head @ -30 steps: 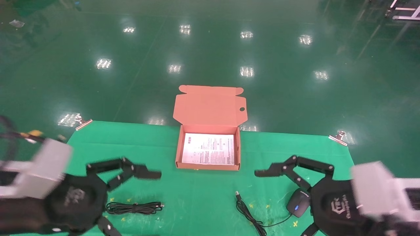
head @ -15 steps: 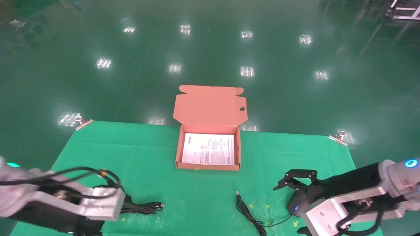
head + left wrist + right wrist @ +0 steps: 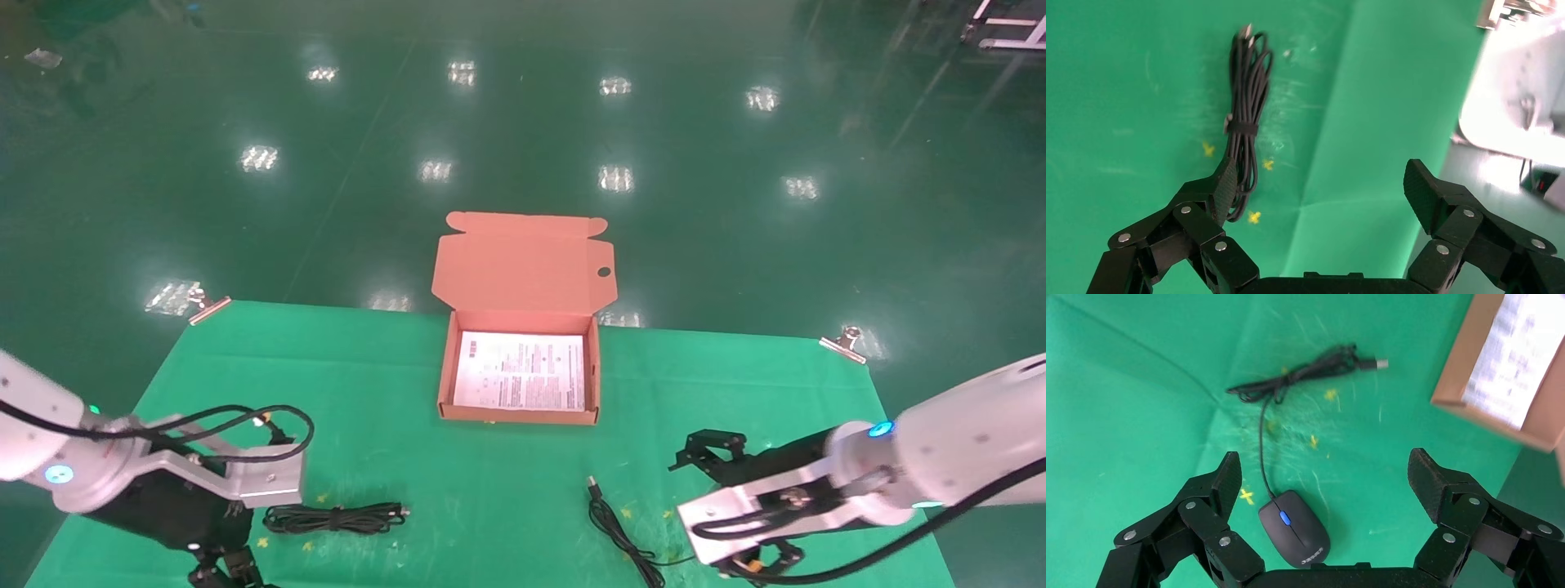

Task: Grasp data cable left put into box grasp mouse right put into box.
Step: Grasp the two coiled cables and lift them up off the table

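The head camera looks forward and down from above, the box point(image 3: 520, 371) central on the surface point(image 3: 392, 457). Each wrist camera looks down close over the surface nearer the robot than the box; the right wrist view shares the box's corner point(image 3: 1511, 373).

There is one box point(image 3: 520, 371), one cable bundle point(image 3: 335, 518), one mouse point(image 3: 1294, 528), two grippers, left point(image 3: 1324, 196) and right point(image 3: 1324, 484), and two metal clips point(image 3: 208, 306) on one green cloth point(image 3: 343, 392).
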### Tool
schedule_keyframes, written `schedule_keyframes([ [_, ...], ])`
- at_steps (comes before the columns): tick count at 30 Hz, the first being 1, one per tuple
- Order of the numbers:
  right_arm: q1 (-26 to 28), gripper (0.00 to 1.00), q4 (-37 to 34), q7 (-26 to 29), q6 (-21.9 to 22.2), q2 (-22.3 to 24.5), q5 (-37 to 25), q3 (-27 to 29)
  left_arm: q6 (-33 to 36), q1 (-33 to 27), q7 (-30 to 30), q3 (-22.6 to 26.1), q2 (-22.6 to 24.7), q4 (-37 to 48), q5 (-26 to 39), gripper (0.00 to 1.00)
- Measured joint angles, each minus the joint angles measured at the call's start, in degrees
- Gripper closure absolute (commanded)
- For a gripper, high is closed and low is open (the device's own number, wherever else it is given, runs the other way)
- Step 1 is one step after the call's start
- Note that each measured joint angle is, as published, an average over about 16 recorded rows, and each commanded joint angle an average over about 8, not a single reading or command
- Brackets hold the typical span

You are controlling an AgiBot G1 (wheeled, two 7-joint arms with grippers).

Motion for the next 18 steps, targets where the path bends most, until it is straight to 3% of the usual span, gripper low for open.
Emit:
schedule_keyframes([
  [10, -4.7, 0.0, -2.4, 13.7, 5.1, -4.7, -7.6, -1.4, -8.6, 4.3, 2.7, 0.3, 4.3, 9.8, 1.8, 0.0],
  [18, -6.5, 0.0, -8.8, 20.1, 7.4, -8.9, -9.4, -1.7, -12.8, 5.6, 6.4, 0.9, 8.6, 17.4, 3.2, 0.0],
])
